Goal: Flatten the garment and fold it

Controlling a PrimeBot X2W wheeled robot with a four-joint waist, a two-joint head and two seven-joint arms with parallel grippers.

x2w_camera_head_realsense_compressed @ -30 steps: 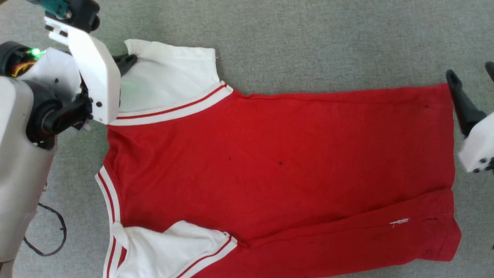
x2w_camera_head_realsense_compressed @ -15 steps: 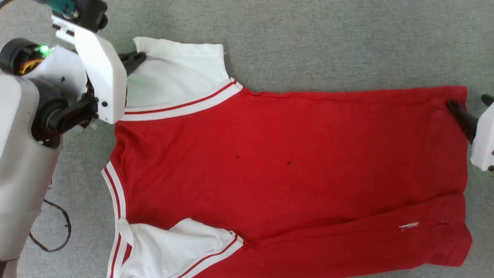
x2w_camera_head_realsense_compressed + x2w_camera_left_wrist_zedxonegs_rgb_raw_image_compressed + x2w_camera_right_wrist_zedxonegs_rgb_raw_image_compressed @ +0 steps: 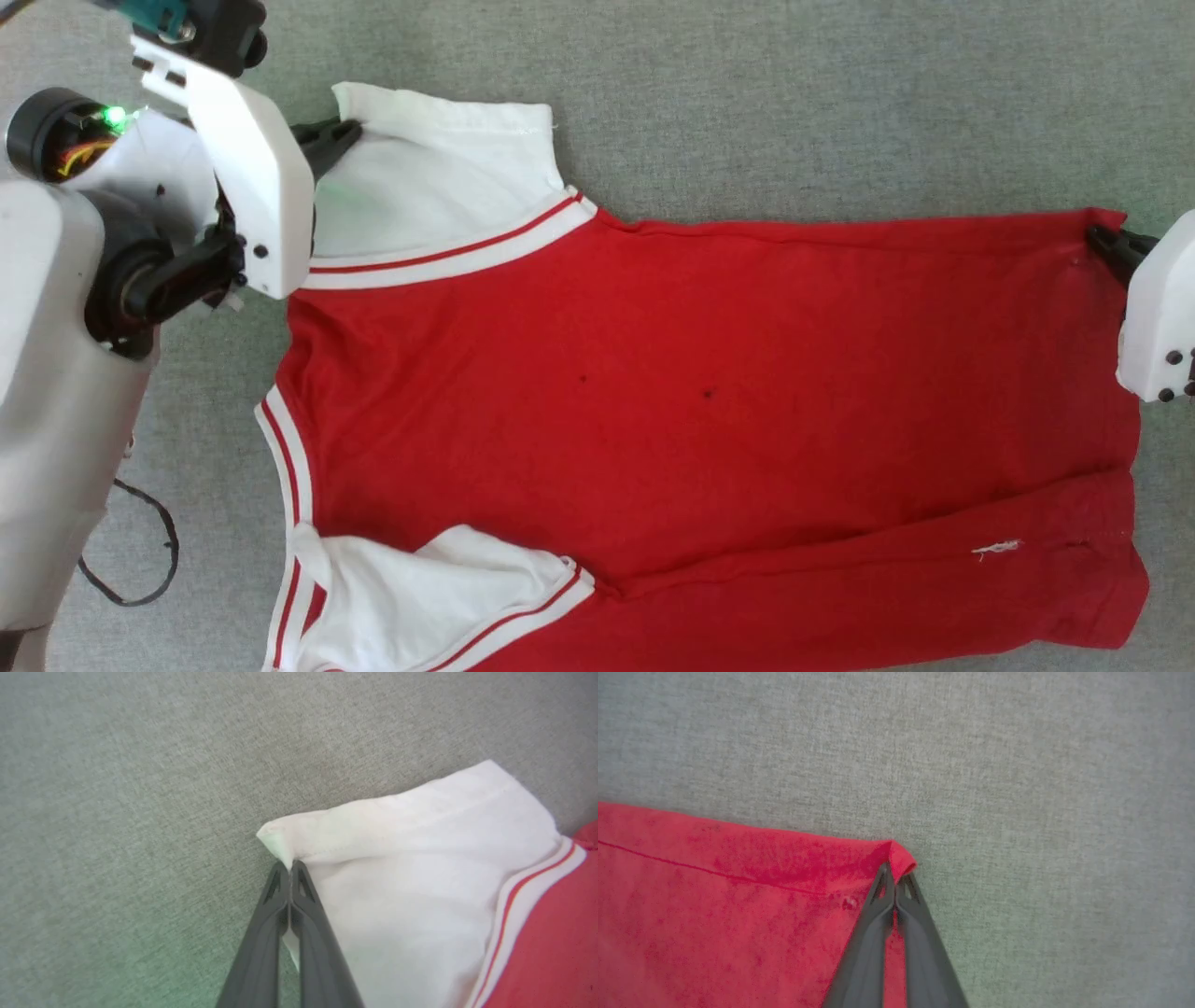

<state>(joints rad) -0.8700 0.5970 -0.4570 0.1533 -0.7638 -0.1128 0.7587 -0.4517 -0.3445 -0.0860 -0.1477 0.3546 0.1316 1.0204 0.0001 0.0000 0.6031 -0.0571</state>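
Red garment (image 3: 709, 373), plain side up: left tool (image 3: 290, 867) clamps its sleeve (image 3: 411, 868), right tool (image 3: 895, 871) its hem corner (image 3: 902, 857)

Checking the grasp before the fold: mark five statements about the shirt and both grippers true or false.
1. The left gripper is shut on a corner of the white sleeve. True.
2. The right gripper hangs open above the cloth. False: it is shut on the red hem corner.
3. The garment lies with a printed number facing up. False: the side facing up is plain red.
4. The other sleeve is rumpled, not flat. True.
5. The garment lies on a wooden table. False: it lies on a grey surface that looks like fabric.
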